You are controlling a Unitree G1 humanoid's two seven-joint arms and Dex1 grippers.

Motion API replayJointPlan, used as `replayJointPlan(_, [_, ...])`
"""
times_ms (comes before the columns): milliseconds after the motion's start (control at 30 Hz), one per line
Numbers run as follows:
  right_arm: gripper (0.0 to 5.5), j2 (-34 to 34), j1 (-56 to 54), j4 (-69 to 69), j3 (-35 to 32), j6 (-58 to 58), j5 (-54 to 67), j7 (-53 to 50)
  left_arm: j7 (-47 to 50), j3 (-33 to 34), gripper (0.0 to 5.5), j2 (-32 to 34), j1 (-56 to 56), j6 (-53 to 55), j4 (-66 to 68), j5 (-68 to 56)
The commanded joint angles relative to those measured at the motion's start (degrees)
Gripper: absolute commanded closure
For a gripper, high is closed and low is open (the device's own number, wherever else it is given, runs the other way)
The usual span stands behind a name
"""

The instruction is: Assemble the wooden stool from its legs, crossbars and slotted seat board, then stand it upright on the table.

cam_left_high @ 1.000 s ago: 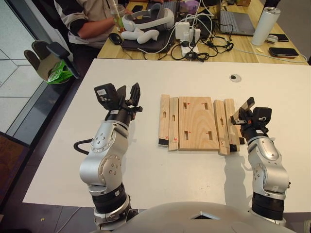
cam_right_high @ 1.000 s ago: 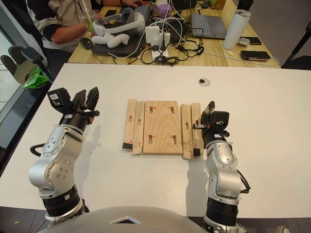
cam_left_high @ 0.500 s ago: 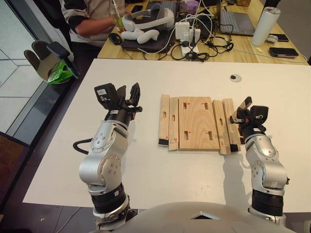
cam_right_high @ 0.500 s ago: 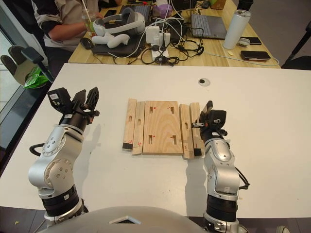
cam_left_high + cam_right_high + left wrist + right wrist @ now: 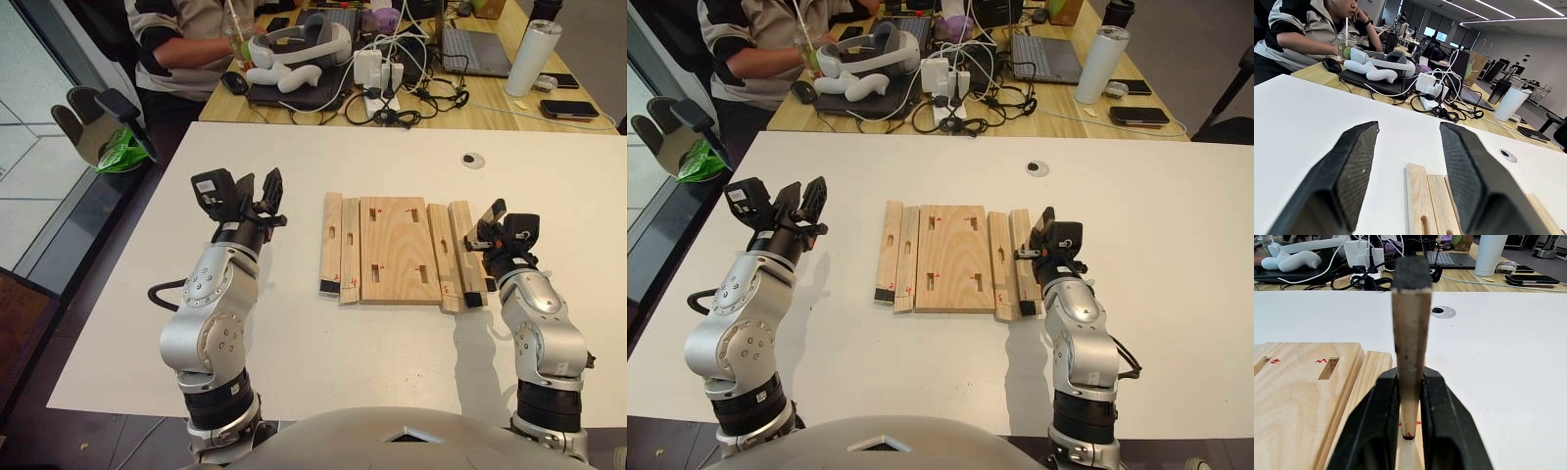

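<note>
Clamped narrow between the fingers of the right gripper (image 5: 1409,382): a wooden bar (image 5: 1410,318), set on edge, black-capped end raised, lower end just over the right strips (image 5: 457,257). Part open and holding nothing: the left gripper (image 5: 1409,137), above bare table (image 5: 294,362), well to the left of the parts. Flat at mid-table: the slotted seat board (image 5: 397,250), left strips (image 5: 339,245) tight against one long edge, right strips against the other. Open white surface toward the near edge and out beyond the right arm.
</note>
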Motion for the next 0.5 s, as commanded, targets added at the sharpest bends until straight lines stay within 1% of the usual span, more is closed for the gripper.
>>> replayJointPlan(33, [5.1,-0.37,-2.94,5.16,0.35,1.97,-0.49,-0.78,0.34,0.07,3.19,0.35,-1.88,-0.36,1.46,-0.2])
replayJointPlan(167, [5.1,-2.16,-16.45,1.42,-2.4,2.4,0.29,-2.95,0.02,0.84,3.19,1.14,-3.36,-0.81,2.44,-0.18])
replayJointPlan(233, [5.1,-2.72,-19.39,0.75,-2.8,3.22,0.68,-3.07,0.04,0.77,3.19,1.06,-3.44,-0.98,2.48,-0.1])
replayJointPlan(367, [5.1,-2.66,-16.31,0.96,-2.03,2.88,0.27,-2.73,-0.04,0.37,3.19,0.97,-3.3,-1.23,2.53,-0.04])
replayJointPlan(500, [5.1,-2.65,-12.71,3.28,-1.65,-0.28,0.34,-1.7,-0.05,0.34,3.19,1.14,-3.29,-1.41,2.53,-0.07])
